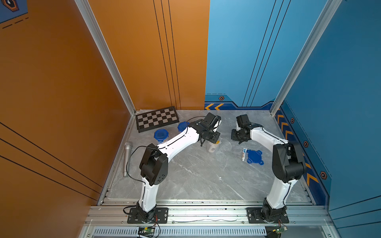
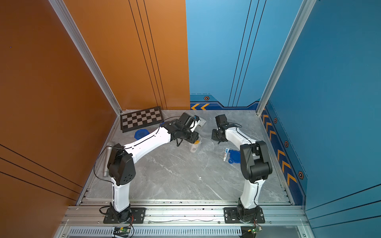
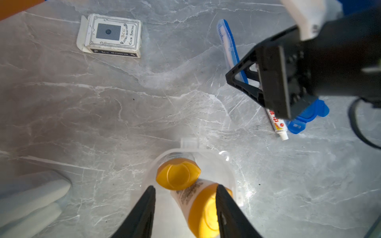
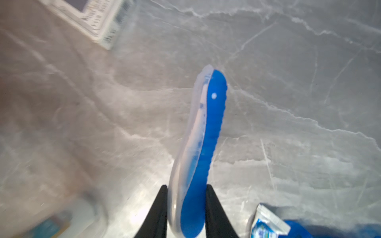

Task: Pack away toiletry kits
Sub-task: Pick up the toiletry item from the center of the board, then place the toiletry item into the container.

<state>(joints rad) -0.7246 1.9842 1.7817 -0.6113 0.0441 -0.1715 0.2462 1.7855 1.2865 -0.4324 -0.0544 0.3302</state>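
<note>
Step in hand: filling open cup (image 3: 228, 164), mid-counter.
Two gold-capped bottles (image 3: 178, 174) inside, one leaning.
Left fingers (image 3: 142, 212) parted over cup mouth, gripping nothing.
Right fingers (image 4: 156, 210) pinched on toothbrush (image 4: 206, 127), near cup.
Next, judged: left clears mouth; toothbrush enters end-first.
Toothpaste tube (image 3: 277, 123) beside blue lid (image 3: 309, 115).
Legible: card box (image 3: 112, 35), "BCG", "Club Special"; tube, red "中".

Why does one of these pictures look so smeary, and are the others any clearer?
Right wrist view: smeared, the box streaked, only the toothbrush fairly crisp; left wrist view: sharp, though glare whitens the cup; both top views: crisp, evenly lit, with soft shadows.
</note>
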